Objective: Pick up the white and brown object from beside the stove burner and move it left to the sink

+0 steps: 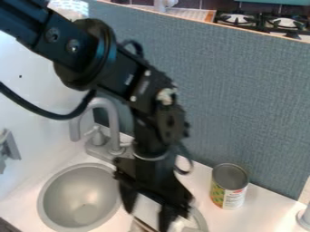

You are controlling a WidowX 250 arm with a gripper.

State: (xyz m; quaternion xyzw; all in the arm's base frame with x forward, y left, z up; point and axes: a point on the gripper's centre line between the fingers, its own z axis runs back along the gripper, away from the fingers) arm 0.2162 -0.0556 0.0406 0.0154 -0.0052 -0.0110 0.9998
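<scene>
At bottom edge | jaws [147, 219] spread apart | round rim [200, 219] beside, mostly hidden, cut off

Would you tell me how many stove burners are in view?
2: a left burner and a right burner, side by side at the top right, beyond the blue-grey panel. More may be hidden or cut off.

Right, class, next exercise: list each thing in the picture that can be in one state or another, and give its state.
Gripper: pointing down, fingers spread apart.
Right basin: partly hidden by the gripper.
Left basin: uncovered.
Faucet: upright, spout curving down.
Can: upright; whether sealed, cannot tell.
Panel: standing upright.
</scene>
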